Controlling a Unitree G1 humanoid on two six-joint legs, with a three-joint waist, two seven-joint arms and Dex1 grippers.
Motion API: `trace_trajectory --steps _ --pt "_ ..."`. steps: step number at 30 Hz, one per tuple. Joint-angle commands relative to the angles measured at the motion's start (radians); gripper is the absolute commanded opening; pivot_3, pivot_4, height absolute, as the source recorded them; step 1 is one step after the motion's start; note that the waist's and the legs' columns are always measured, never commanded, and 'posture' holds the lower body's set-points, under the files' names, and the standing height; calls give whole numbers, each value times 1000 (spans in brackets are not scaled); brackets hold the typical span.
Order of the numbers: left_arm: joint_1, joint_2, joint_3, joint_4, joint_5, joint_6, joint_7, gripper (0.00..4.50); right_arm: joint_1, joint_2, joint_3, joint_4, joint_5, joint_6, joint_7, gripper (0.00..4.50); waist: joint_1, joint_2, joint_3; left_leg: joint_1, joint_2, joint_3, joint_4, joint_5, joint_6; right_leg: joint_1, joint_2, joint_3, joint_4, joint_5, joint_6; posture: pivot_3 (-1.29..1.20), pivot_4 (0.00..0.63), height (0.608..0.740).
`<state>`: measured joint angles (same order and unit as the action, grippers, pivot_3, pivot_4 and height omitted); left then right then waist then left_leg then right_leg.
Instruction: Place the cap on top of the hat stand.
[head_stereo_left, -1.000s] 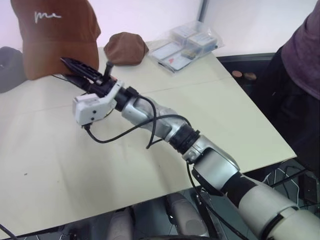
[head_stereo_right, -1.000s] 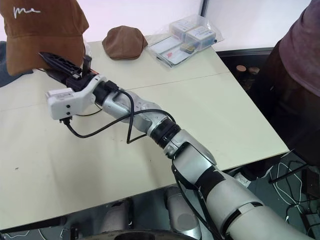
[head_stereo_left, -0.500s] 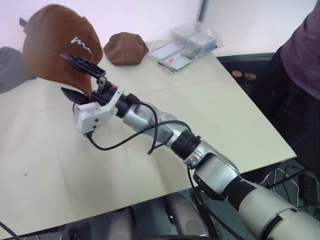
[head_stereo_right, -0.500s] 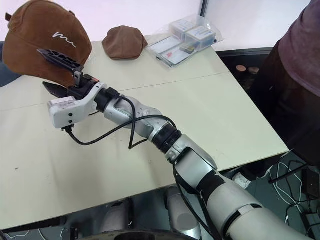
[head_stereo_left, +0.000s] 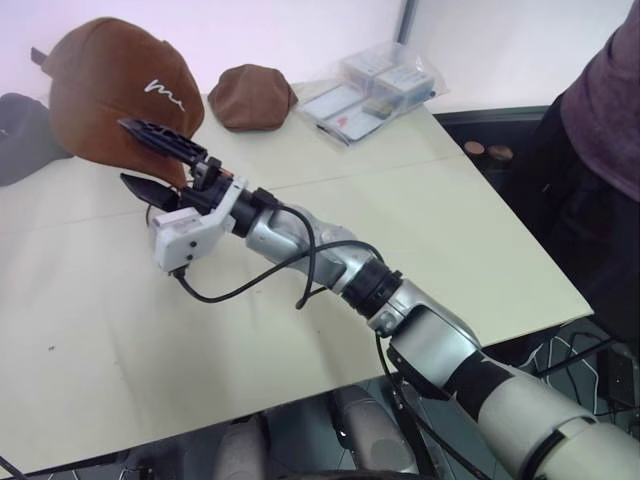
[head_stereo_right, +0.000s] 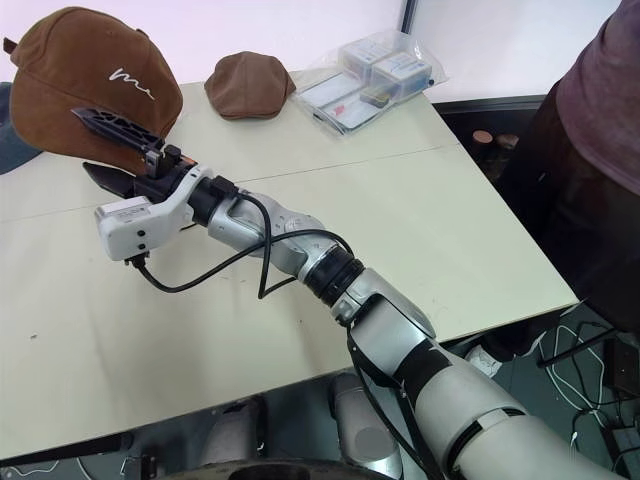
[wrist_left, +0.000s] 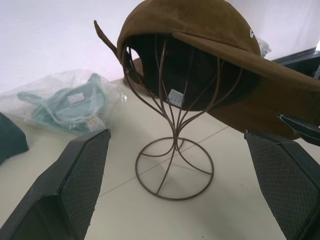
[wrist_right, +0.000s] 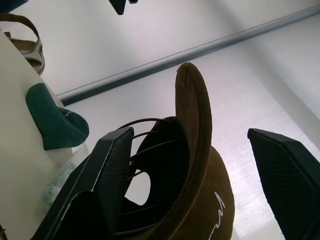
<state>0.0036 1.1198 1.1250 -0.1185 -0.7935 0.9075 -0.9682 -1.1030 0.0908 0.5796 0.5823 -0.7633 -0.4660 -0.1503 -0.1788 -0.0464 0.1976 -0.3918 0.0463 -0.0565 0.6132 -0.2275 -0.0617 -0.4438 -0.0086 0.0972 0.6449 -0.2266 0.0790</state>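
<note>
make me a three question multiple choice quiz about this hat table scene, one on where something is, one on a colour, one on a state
1. Where does the cap with white lettering sit?
A. flat on the table
B. on the hat stand
C. on the plastic packets

2. What colour is the small plain cap lying on the table?
A. brown
B. white
C. yellow

3. How do the right hand's fingers stand?
A. shut on the brim
B. shut on nothing
C. open, beside the cap

Answers:
1 B, the left wrist view shows the wire cage inside the cap's crown.
2 A, it is the same brown tone as the lettered cap.
3 C, the two black fingers are spread apart with the brim between them, neither pressing on it.
</note>
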Motion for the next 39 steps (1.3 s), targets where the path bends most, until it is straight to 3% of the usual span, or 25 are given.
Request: trace_trajectory --steps 1,3,5,10,11,22,39 --pt "-1 7 32 4 7 -27 -8 4500 -20 6 -12 -56 7 -9 -5 3645 0 0 0 0 0 0 0 0 0 0 0 0 0 0 0 0 150 740" --pt "-2 6 27 6 8 -30 -7 4500 -20 5 -14 -58 13 -11 -1 3645 0 0 0 0 0 0 0 0 0 0 0 0 0 0 0 0 150 740" --pt "-3 6 22 4 7 -31 -4 4500 -20 4 -15 -63 18 -15 4 2805 0 0 0 0 0 0 0 0 0 0 0 0 0 0 0 0 150 740" --pt "-5 2 12 -7 1 -29 8 4500 -14 5 -19 -90 20 -7 16 193 0 0 0 0 0 0 0 0 0 0 0 0 0 0 0 0 150 740" --pt "-6 2 11 -8 0 -29 10 4500 -12 5 -20 -98 21 -4 19 80 0 0 0 0 0 0 0 0 0 0 0 0 0 0 0 0 150 740" --pt "-32 -13 -28 -9 -12 -37 37 4500 -51 -22 -10 -179 -57 27 30 80 0 0 0 0 0 0 0 0 0 0 0 0 0 0 0 0 150 740" --pt "-153 -77 -159 -5 -35 -70 121 4500 -270 -33 118 73 -157 102 245 80 0 -1 1 -1 0 -1 -1 0 0 -1 0 -1 0 0 0 0 150 740"
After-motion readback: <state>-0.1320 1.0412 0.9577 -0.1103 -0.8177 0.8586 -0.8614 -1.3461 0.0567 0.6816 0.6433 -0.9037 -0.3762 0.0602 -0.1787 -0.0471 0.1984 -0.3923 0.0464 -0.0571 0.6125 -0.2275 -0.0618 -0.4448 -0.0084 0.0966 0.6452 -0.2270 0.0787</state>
